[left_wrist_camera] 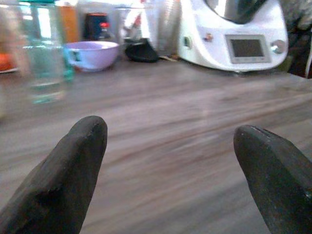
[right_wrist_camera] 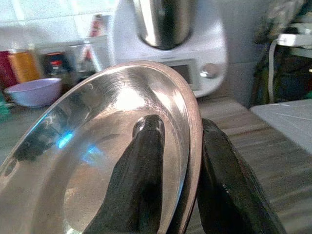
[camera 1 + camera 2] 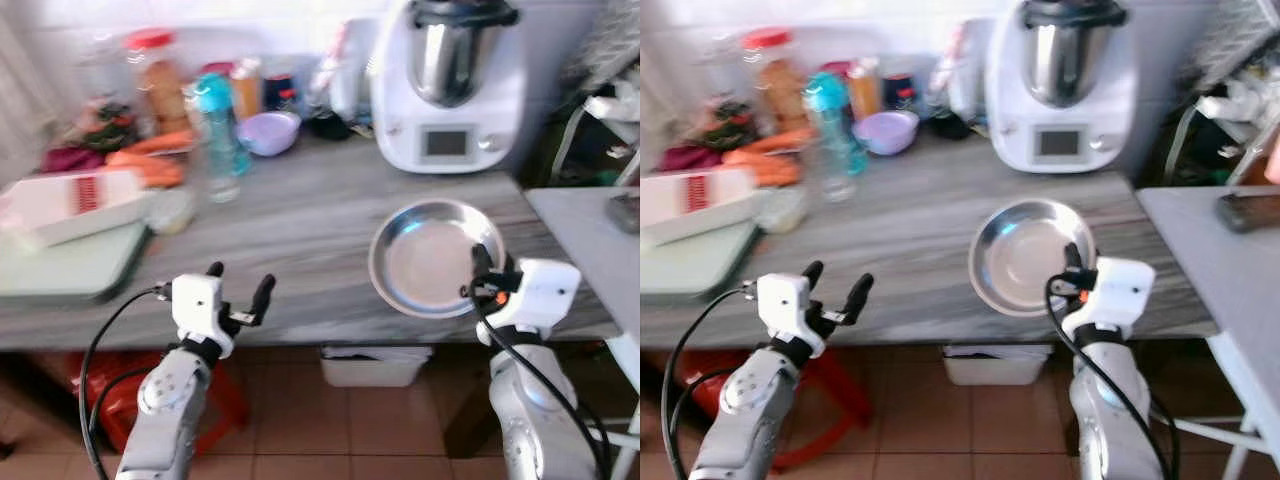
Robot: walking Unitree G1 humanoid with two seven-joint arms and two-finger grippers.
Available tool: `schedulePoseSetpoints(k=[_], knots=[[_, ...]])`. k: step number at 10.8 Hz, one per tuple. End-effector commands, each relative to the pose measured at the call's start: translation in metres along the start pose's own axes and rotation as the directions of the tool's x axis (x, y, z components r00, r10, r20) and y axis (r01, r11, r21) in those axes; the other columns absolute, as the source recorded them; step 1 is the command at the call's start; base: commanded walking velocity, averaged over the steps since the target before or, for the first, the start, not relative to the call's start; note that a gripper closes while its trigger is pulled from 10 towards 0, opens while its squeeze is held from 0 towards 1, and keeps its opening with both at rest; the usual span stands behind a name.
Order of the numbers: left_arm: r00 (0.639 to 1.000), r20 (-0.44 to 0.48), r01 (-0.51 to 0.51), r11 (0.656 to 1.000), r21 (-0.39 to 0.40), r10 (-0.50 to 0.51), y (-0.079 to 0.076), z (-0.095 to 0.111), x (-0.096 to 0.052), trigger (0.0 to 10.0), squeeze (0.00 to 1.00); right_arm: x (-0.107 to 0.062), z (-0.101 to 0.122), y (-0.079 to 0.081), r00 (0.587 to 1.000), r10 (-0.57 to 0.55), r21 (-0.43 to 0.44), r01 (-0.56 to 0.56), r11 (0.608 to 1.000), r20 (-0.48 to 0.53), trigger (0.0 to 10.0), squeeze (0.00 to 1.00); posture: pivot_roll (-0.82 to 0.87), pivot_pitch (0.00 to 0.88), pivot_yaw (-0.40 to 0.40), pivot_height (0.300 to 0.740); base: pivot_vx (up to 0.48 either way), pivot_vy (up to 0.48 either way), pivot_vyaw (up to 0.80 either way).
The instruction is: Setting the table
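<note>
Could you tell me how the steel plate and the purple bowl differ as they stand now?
The steel plate is shiny bare metal, while the purple bowl is matte lilac. The plate is wide and shallow; the bowl is smaller and deeper. The plate is at the counter's near edge, pinched at its rim by the right end effector; the bowl sits untouched at the back among bottles. Both are round and look empty.

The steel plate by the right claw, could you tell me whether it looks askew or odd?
Yes: the steel plate is tilted off the counter, its rim pinched in the right claw.
</note>
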State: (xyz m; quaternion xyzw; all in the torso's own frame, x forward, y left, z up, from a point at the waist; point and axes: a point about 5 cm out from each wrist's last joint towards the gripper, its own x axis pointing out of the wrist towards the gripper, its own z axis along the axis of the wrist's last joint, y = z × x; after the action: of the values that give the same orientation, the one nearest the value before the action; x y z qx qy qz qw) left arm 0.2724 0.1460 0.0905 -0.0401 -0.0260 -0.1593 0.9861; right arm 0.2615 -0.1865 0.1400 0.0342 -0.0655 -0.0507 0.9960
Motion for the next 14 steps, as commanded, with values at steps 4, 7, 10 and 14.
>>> schedulePoseSetpoints(k=[4,7,10,14], knots=[[0.998,-0.014,-0.065,0.995,0.069,0.067,0.014,-0.002,-0.009,10.0,0.0,0.003,-0.005,-0.001,1.0,0.003,0.003,-0.003,1.0,-0.012,10.0,0.0,0.0,0.0,0.062,0.74,0.0,0.0,0.0],[0.994,-0.074,-0.073,0.994,0.076,0.078,0.024,-0.01,-0.021,10.0,0.0,0.009,-0.016,0.004,0.999,0.013,0.018,-0.012,1.0,-0.045,10.0,0.0,0.01,0.0,0.067,0.74,0.0,0.0,0.0],[0.99,-0.118,0.087,0.995,0.038,-0.082,0.023,-0.014,-0.035,10.0,0.0,0.032,-0.022,0.021,0.996,0.048,0.082,-0.042,0.996,-0.077,10.0,0.0,0.02,0.001,0.067,0.74,0.0,0.0,0.0],[0.98,-0.138,0.153,0.987,0.051,-0.145,0.031,-0.012,-0.039,10.0,0.0,0.061,-0.031,0.049,0.987,0.093,0.161,-0.071,0.984,-0.133,10.0,0.0,0.05,0.0,0.065,0.74,0.0,0.0,0.0]])
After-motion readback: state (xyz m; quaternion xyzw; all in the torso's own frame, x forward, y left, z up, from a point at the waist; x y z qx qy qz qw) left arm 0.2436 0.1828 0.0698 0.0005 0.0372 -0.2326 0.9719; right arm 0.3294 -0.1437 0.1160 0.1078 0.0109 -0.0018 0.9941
